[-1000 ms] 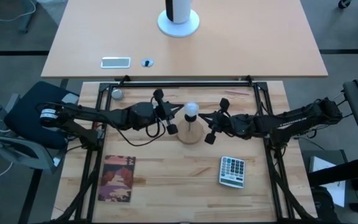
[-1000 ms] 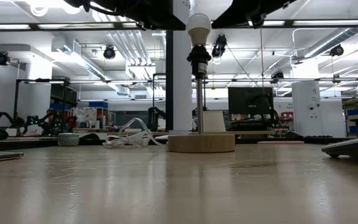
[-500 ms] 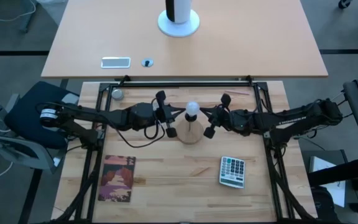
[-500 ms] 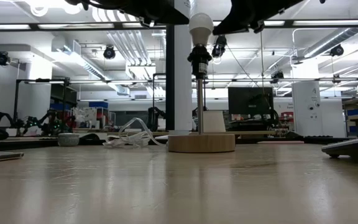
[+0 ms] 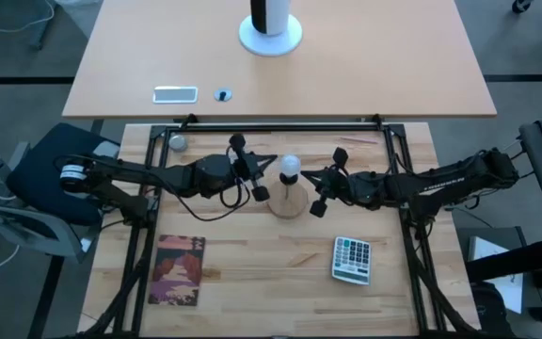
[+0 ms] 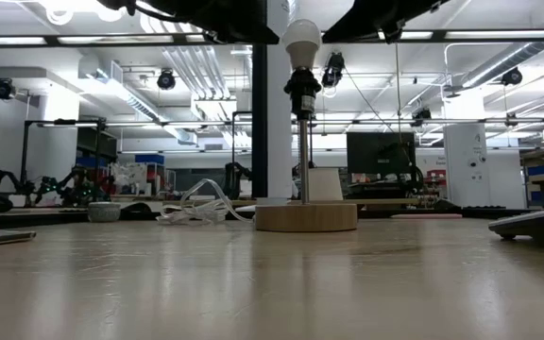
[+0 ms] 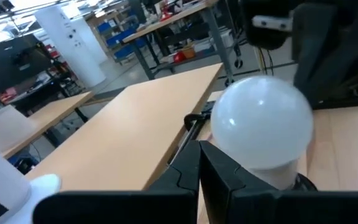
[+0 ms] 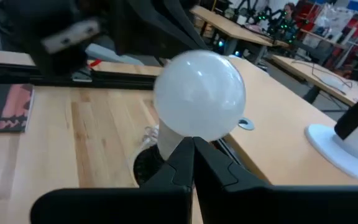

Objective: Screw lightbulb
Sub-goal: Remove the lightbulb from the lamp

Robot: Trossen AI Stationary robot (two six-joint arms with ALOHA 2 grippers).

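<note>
at the far left of the wooden slatted table (image 5: 271,273) we see a small grey round pot, and nearer to us a dark red rectangular booklet with a pale printed cover (image 5: 177,270) lying flat.

our left arm reaches in from the left, and the left gripper (image 5: 250,169) sits just left of the lamp, its fingers closed together, not touching anything. in the left wrist view its dark fingers (image 7: 185,177) show below the bulb, which sits just ahead of them.

in the middle stands a small lamp stand with a round pale wooden base (image 5: 288,203) (image 6: 306,217) and a thin metal stem carrying a black socket (image 6: 302,93). the frosted-white rounded lightbulb (image 5: 290,168) (image 6: 301,41) (image 7: 265,124) (image 8: 199,94) sits upright in that socket, at the top of the stand, between the two grippers and held by neither.

our right arm comes in from the right, and the right gripper (image 5: 326,181) is just right of the bulb, fingers likewise closed together, gripping nothing. in the right wrist view the bulb sits just ahead of the dark fingers (image 8: 185,163).

nearer to us and to the right, a whitish rectangular calculator with dark keys (image 5: 351,259) lies flat on the table, well apart from the lamp base.
</note>
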